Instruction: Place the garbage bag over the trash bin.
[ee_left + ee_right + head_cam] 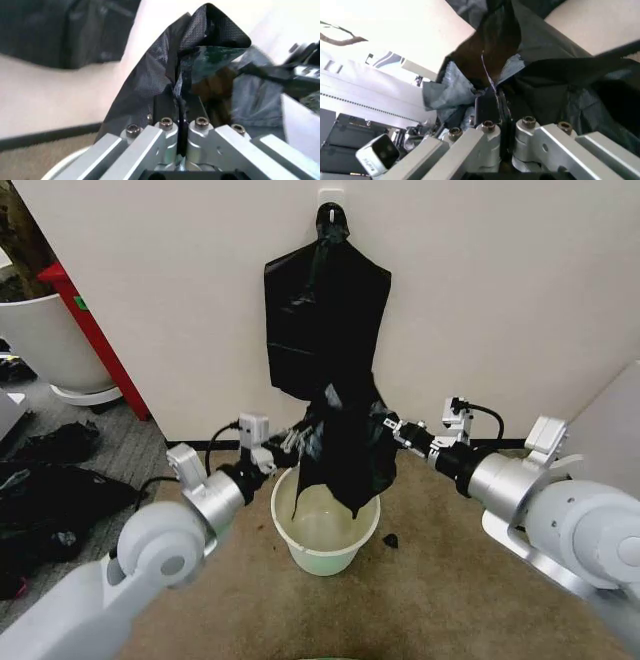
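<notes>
The cream-white trash bin (325, 555) stands on the brown carpet between my two arms. Above it hangs the glossy black garbage bag (345, 445), held at both sides, its lower tip dipping into the bin's mouth. My left gripper (298, 442) pinches the bag's left edge, and in the left wrist view its fingers (179, 129) are shut on the thin plastic (200, 48). My right gripper (388, 426) holds the right edge; its fingers (495, 112) are shut on the film (490, 48).
More flat black bags (322, 320) hang from a hook on the white wall behind. A large white tub (45, 340) and a red panel (95, 340) stand at the far left, with dark bags (50, 480) on the floor. A black scrap (391, 541) lies beside the bin.
</notes>
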{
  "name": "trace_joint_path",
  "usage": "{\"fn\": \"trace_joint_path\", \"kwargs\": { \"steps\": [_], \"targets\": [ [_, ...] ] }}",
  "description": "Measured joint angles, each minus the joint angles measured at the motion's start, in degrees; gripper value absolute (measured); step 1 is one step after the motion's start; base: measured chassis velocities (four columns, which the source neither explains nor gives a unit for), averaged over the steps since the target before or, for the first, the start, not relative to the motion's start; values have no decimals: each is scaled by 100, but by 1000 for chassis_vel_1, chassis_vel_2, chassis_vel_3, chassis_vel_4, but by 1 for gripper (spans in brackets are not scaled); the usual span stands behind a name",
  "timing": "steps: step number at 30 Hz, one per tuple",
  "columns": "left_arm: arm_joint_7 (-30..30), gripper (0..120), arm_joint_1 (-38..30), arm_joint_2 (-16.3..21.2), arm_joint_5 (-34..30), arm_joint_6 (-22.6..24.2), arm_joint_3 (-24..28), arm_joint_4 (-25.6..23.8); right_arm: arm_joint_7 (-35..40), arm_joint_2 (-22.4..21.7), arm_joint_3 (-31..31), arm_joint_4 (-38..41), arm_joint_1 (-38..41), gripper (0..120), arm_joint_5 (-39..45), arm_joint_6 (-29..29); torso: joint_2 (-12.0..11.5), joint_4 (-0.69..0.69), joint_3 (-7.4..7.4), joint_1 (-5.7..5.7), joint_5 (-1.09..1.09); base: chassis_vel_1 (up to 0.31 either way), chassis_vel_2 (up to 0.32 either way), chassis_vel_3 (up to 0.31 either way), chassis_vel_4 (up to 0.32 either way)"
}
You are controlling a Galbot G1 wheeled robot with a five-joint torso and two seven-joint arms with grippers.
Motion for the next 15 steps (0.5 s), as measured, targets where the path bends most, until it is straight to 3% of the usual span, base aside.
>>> {"fn": "trace_joint_path", "kwargs": {
  "steps": [10,15],
  "targets": [
    [29,0,449,-312,440,-122,69,520,-165,238,-45,-411,-429,0,-246,-128,0,-1,0,0,1,0,0,0,0],
    [-351,0,911,-491,561,-182,-7,432,-41,240,101,-334,-787,0,-248,-144,0,0,0,0,0,0,0,0,0]
  ]
}}
